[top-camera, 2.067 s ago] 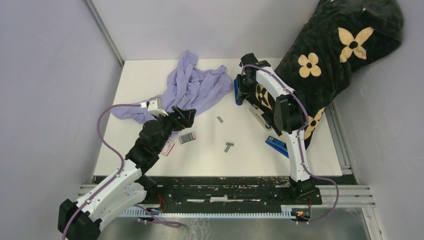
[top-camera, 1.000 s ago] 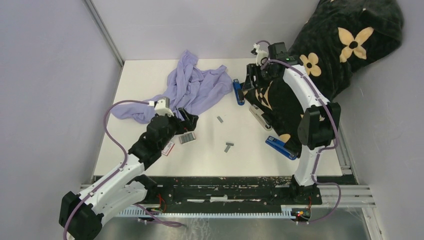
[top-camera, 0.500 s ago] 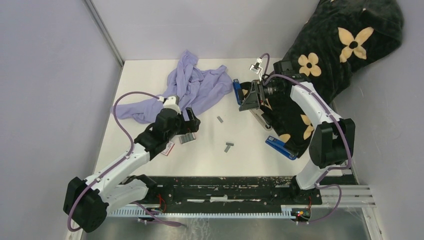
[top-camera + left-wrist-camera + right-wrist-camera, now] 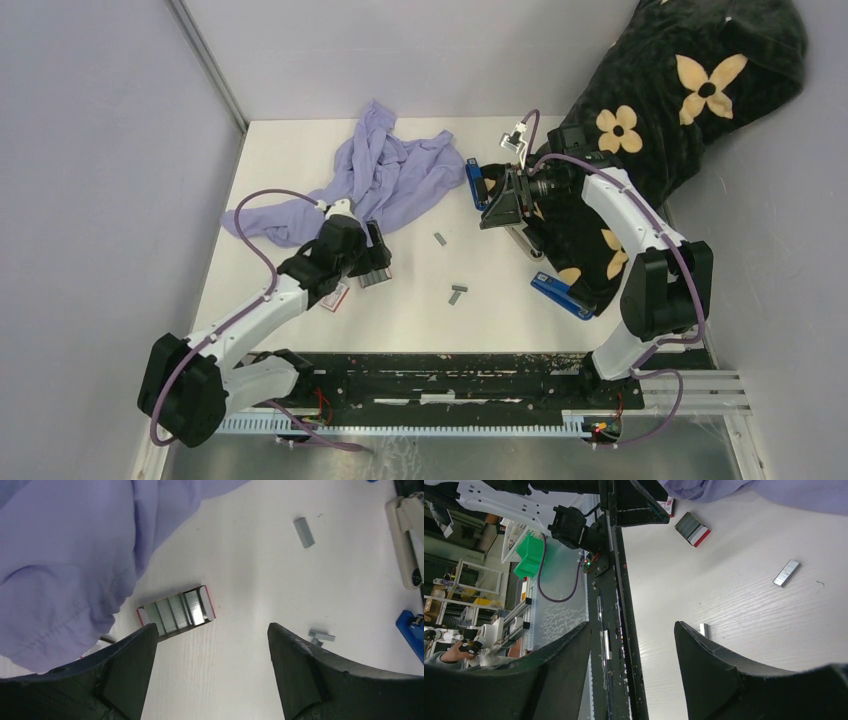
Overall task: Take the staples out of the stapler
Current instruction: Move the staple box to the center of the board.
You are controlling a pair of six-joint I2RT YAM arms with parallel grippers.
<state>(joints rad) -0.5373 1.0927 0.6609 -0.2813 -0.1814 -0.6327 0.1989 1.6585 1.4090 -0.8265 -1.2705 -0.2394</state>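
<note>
Three staplers show in the top view: a blue stapler (image 4: 474, 182) at the back, a white stapler (image 4: 522, 240) against the black cloth, and another blue stapler (image 4: 558, 293) nearer the front. Loose staples lie on the table as one strip (image 4: 440, 238) (image 4: 304, 532) (image 4: 786, 573) and a crossed pair (image 4: 457, 293) (image 4: 321, 637). My right gripper (image 4: 493, 201) (image 4: 631, 627) hangs open and empty, turned sideways between the back blue stapler and the white one. My left gripper (image 4: 373, 250) (image 4: 211, 630) is open and empty just above the table, beside the open staple box (image 4: 374, 282) (image 4: 176, 611).
A purple cloth (image 4: 380, 180) (image 4: 65, 555) lies crumpled at the back left, right beside the left gripper. A black flowered cloth (image 4: 660, 110) covers the right side and drapes over the table's right edge. The staple box also shows in the right wrist view (image 4: 692, 529).
The right gripper rose beside the back blue stapler and opened much wider. The left gripper dropped closer to the staple box, its jaws narrowing a little.
</note>
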